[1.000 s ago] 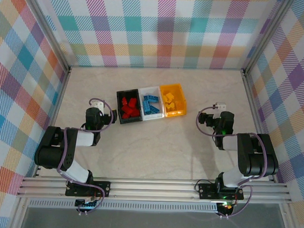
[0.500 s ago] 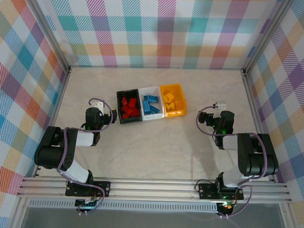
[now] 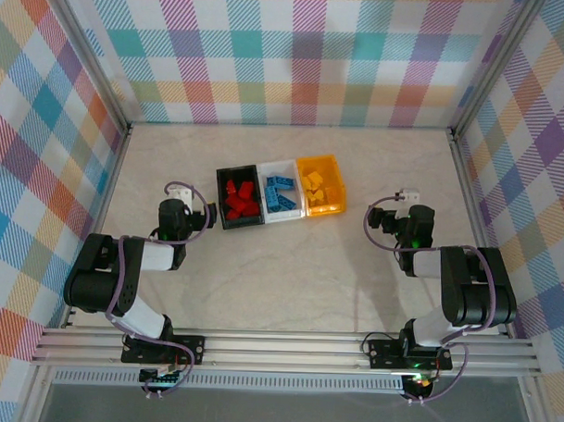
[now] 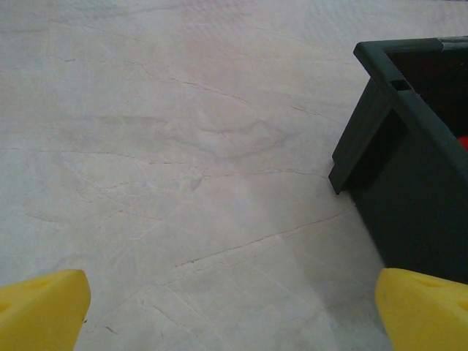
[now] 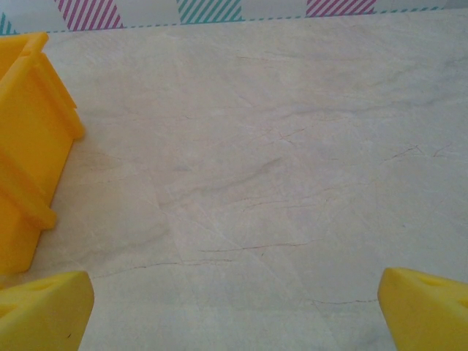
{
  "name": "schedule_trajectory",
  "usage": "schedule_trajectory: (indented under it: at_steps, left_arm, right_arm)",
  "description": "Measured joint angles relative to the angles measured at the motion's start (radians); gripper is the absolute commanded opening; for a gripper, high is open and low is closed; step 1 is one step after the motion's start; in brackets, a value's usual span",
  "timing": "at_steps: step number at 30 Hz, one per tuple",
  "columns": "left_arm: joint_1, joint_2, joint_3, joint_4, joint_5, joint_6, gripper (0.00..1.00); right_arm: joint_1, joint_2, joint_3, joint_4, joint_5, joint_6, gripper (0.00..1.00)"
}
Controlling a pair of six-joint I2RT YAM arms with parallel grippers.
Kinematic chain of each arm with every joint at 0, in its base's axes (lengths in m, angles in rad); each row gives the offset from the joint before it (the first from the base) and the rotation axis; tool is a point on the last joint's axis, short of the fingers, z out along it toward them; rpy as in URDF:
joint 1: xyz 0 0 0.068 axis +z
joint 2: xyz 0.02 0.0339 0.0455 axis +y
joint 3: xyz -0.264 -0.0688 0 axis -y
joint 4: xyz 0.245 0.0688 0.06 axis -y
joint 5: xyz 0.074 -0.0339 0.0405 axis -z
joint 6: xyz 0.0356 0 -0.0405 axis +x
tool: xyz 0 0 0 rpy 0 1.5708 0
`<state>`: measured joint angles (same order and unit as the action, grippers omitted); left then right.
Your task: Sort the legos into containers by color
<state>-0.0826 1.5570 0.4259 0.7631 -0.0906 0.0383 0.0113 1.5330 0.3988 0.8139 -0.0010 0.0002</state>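
Note:
Three bins stand in a row at the table's middle. The black bin (image 3: 239,202) holds several red legos (image 3: 238,198), the white bin (image 3: 281,200) holds several blue legos (image 3: 280,194), and the orange-yellow bin (image 3: 322,186) holds several yellow legos (image 3: 314,184). My left gripper (image 3: 206,219) rests low just left of the black bin (image 4: 409,168), open, its yellow fingertips (image 4: 40,311) wide apart over bare table. My right gripper (image 3: 374,219) sits to the right of the orange-yellow bin (image 5: 29,146), open too, nothing between its fingertips (image 5: 424,307).
The pale marbled tabletop (image 3: 289,276) spreads all round the bins. Plaid walls with metal posts (image 3: 456,134) close in the back and sides. A rail (image 3: 287,345) carrying both arm bases runs along the near edge.

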Motion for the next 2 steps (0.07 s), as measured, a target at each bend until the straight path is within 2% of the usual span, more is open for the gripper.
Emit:
schedule_trajectory:
  at_steps: [2]
  left_arm:
    - [0.0, 0.0, 0.0, 0.0, 0.0, 0.0, 1.0]
  right_arm:
    - [0.0, 0.0, 0.0, 0.0, 0.0, 0.0, 1.0]
